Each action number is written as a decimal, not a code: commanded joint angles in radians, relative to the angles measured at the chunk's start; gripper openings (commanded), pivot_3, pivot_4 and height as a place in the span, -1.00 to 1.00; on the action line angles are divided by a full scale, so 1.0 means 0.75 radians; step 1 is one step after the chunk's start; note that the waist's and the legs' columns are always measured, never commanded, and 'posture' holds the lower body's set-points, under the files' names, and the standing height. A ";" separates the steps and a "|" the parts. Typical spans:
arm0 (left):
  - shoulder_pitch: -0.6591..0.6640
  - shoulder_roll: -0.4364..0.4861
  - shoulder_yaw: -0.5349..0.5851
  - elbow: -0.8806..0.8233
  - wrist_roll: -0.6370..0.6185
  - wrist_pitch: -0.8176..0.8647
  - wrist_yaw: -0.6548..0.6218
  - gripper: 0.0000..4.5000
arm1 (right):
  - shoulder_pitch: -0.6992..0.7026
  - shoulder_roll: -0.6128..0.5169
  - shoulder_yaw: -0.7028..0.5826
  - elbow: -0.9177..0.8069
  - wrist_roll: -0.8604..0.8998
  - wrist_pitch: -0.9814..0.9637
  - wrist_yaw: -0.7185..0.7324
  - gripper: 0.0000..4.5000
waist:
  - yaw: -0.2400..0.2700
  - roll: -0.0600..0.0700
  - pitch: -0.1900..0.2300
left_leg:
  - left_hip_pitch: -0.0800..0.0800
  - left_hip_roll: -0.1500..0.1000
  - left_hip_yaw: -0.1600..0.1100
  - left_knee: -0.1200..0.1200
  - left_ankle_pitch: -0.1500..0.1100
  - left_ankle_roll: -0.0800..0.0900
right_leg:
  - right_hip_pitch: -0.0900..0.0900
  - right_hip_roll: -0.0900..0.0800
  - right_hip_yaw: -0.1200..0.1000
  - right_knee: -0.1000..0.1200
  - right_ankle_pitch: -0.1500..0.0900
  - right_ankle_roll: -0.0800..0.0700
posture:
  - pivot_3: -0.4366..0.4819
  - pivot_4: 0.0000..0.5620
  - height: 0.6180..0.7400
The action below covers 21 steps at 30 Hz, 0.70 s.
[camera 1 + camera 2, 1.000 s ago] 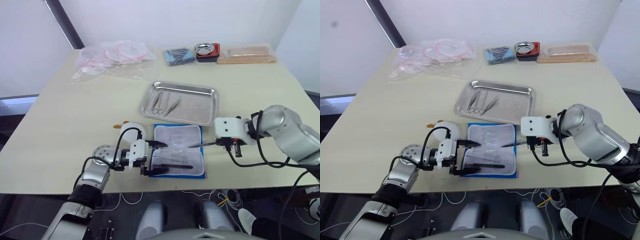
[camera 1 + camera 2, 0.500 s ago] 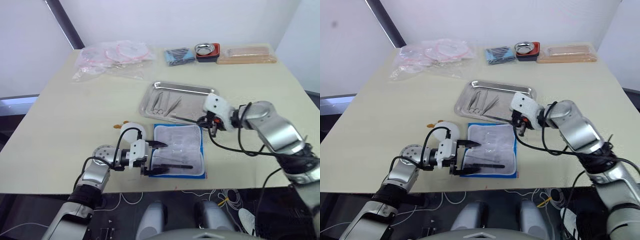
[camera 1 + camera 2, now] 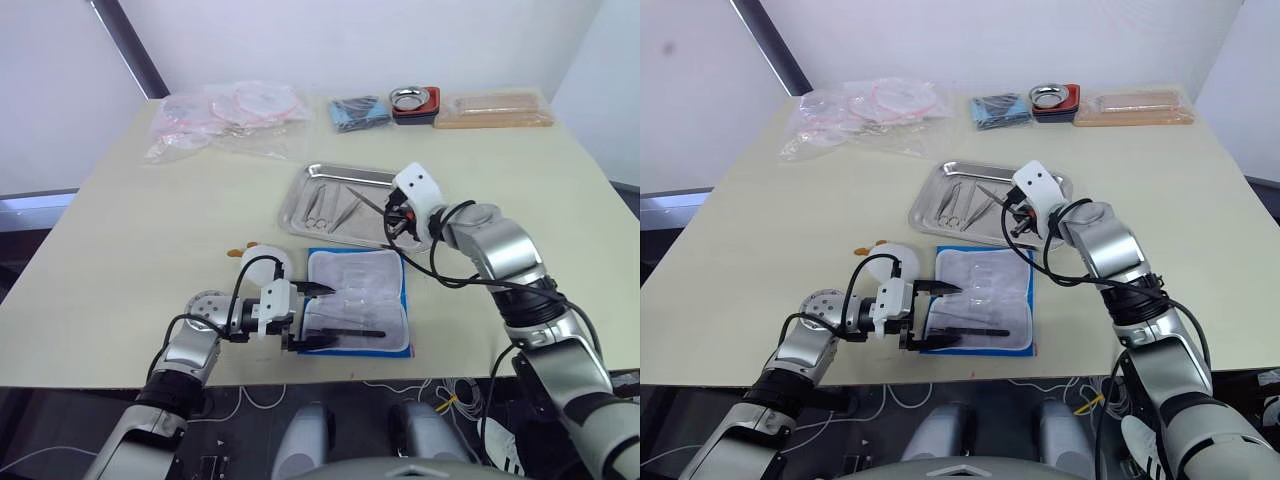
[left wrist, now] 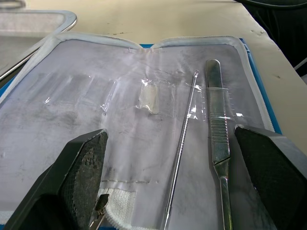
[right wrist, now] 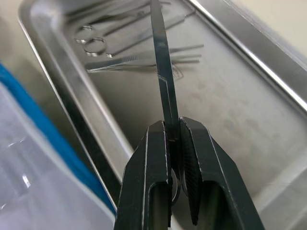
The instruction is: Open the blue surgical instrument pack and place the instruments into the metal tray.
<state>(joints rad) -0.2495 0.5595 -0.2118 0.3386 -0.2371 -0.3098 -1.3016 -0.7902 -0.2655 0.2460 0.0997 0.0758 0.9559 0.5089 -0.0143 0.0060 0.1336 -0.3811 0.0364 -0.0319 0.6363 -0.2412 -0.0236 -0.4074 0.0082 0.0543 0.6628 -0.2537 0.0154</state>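
**Inspector A:** Right hand [image 5: 173, 143] first. State?

**Inspector B:** Clamped on 1 slender dark instrument [image 5: 162, 72], pinched between both fingers. The blade runs out from the fingertips over the metal tray [image 3: 407, 236], and the hand is raised above the tray's near right part. I cannot tell whether the tip touches the tray floor.

**Inspector A:** What lies beyond that tip?

**Inspector B:** Ring-handled scissors [image 5: 100, 39] and tweezer-like pieces [image 5: 144, 60] lie flat on the tray floor, at its far left part, apart from the held instrument.

**Inspector A:** And the pack relative to that hand?

**Inspector B:** The blue surgical instrument pack [image 3: 357, 302] lies opened flat on the table [image 3: 150, 220], lining up, just in front of the tray's near rim. It is below and to the left of the right hand, not touching it.

**Inspector A:** Left hand [image 3: 308, 316]?

**Inspector B:** Spread wide, gripping nothing. Its 2 fingers straddle the pack's left edge, 1 towards the far corner, 1 towards the near corner. Whether they press on the lining, I cannot tell.

**Inspector A:** Contents between those fingers?

**Inspector B:** 2 pieces remain on the lining, near the front edge: a thin probe [image 4: 182, 153] and a flat-handled tool [image 4: 217, 139], side by side, not touching the fingers.

**Inspector A:** Further out?

**Inspector B:** At the table's far edge: clear plastic bags [image 3: 225, 115], a smaller blue packet [image 3: 358, 110], a round metal bowl in a red holder [image 3: 413, 100], and a tan packet [image 3: 495, 107]. All well apart from both hands.
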 commanded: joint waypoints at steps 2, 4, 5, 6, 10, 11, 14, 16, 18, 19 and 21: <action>0.085 -0.002 -0.118 0.119 0.178 0.050 0.049 1.00 | -0.109 0.109 -0.102 0.171 -0.004 -0.012 -0.143 -0.96 | -0.001 0.000 0.000 | 0.000 0.000 0.000 0.000 0.000 0.000 | 0.000 0.000 0.000 0.000 0.000 0.000 | -0.05 -0.47 1.00; 0.085 -0.001 -0.119 0.119 0.180 0.048 0.049 1.00 | -0.149 0.162 -0.165 0.254 0.013 -0.008 -0.202 -0.96 | -0.001 0.000 0.000 | 0.000 0.000 0.000 0.000 0.000 0.001 | 0.000 0.000 0.000 0.000 0.001 0.001 | -0.05 -0.47 1.00; 0.085 -0.001 -0.119 0.119 0.180 0.049 0.050 1.00 | -0.173 0.185 -0.193 0.300 0.020 -0.009 -0.228 -0.96 | 0.000 0.000 0.000 | 0.000 0.000 0.000 0.000 0.001 0.001 | 0.000 0.000 0.000 0.000 0.001 0.001 | -0.05 -0.47 1.00; 0.085 -0.001 -0.119 0.120 0.180 0.049 0.051 1.00 | -0.194 0.204 -0.217 0.338 0.028 -0.010 -0.248 -0.96 | -0.001 0.000 0.000 | 0.000 0.000 0.000 0.000 0.001 0.001 | 0.000 0.000 0.000 0.000 0.001 0.001 | -0.05 -0.47 1.00; 0.087 -0.001 -0.119 0.116 0.182 0.049 0.055 1.00 | -0.278 0.276 -0.310 0.515 0.039 -0.035 -0.360 -0.96 | -0.002 0.000 0.000 | 0.000 0.000 0.000 0.000 0.001 0.001 | 0.000 0.000 0.001 0.000 0.001 0.001 | -0.05 -0.47 1.00; 0.088 -0.001 -0.119 0.114 0.183 0.050 0.057 1.00 | -0.292 0.291 -0.326 0.553 0.038 -0.048 -0.384 -0.96 | -0.002 0.001 0.000 | 0.000 0.000 0.000 0.000 0.001 0.002 | 0.000 0.000 0.001 0.000 0.001 0.001 | -0.05 -0.47 1.00; 0.090 0.000 -0.119 0.113 0.185 0.050 0.061 1.00 | -0.315 0.320 -0.353 0.632 0.032 -0.091 -0.437 -0.96 | -0.003 0.001 0.000 | 0.000 0.000 0.000 0.000 0.001 0.002 | 0.000 0.000 0.001 0.000 0.001 0.001 | -0.05 -0.47 1.00; 0.092 0.001 -0.118 0.113 0.187 0.050 0.064 1.00 | -0.326 0.342 -0.371 0.680 0.034 -0.110 -0.472 -0.96 | -0.004 0.001 0.000 | 0.000 0.000 0.001 0.000 0.001 0.002 | 0.000 0.000 0.001 0.000 0.001 0.001 | -0.05 -0.47 1.00; 0.095 0.002 -0.118 0.112 0.188 0.050 0.067 1.00 | -0.344 0.367 -0.412 0.744 0.047 -0.125 -0.521 -0.96 | -0.005 0.001 0.000 | 0.000 0.000 0.001 0.000 0.001 0.002 | 0.000 0.000 0.002 0.000 0.001 0.001 | -0.05 -0.47 1.00; 0.095 0.002 -0.118 0.112 0.189 0.049 0.067 1.00 | -0.354 0.374 -0.425 0.768 0.053 -0.130 -0.532 -0.96 | -0.005 0.001 0.000 | 0.000 0.000 0.001 0.000 0.001 0.002 | 0.000 0.000 0.002 0.000 0.001 0.001 | -0.05 -0.47 1.00; 0.093 0.002 -0.117 0.114 0.188 0.048 0.069 1.00 | -0.378 0.385 -0.449 0.813 0.070 -0.122 -0.536 -0.96 | -0.005 0.001 0.000 | 0.000 0.000 0.001 0.000 0.001 0.002 | 0.000 0.000 0.002 0.000 0.001 0.002 | -0.05 -0.47 1.00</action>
<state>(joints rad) -0.2380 0.5606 -0.2085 0.3293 -0.2372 -0.3098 -1.2851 -1.0346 0.0171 -0.0671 0.7116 0.1088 0.8823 0.1166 -0.0180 0.0069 0.1336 -0.3812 0.0361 -0.0314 0.6360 -0.2405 -0.0218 -0.4073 0.0079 0.0555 0.6627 -0.2529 0.0165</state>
